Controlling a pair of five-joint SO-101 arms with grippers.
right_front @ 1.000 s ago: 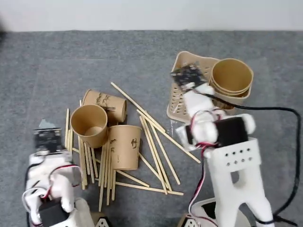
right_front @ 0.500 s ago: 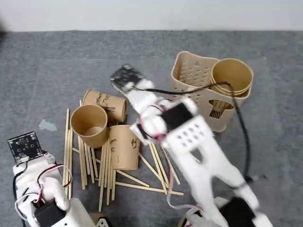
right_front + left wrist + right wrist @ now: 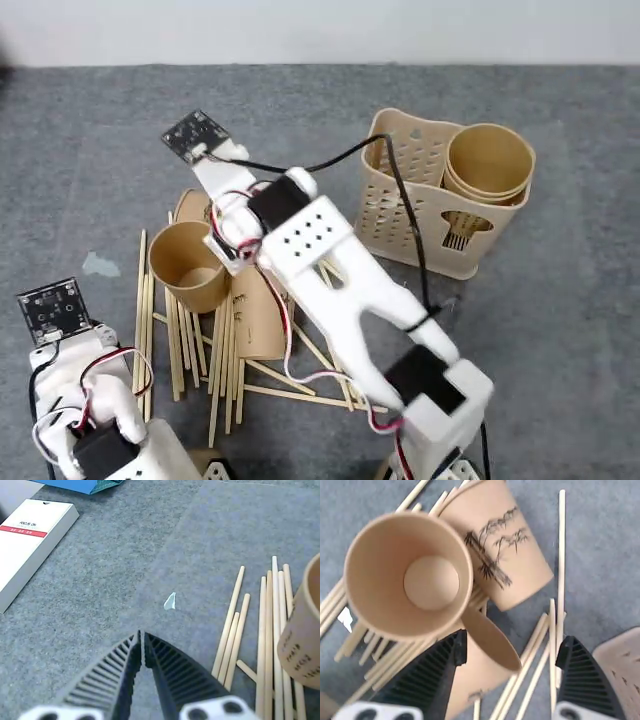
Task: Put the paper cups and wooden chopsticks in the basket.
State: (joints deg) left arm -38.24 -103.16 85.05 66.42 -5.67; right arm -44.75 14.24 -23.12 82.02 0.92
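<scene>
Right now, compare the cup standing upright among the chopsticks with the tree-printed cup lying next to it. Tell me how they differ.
Pose: the upright cup stands with its mouth up, while the tree-printed cup lies on its side. What shows: the upright cup shows its bare inside and floor; the tree-printed cup shows its outer wall with the drawing. Both are brown paper cups, side by side, outside the basket.

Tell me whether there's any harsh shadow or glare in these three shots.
High view: soft, even light, no glare on the grey mat, no hard-edged shadow around the basket. Left wrist view: the white box is bright yet its print shows; the chopsticks cast thin, soft shadows. Right wrist view: the upright cup is lit down to its bottom.
</scene>
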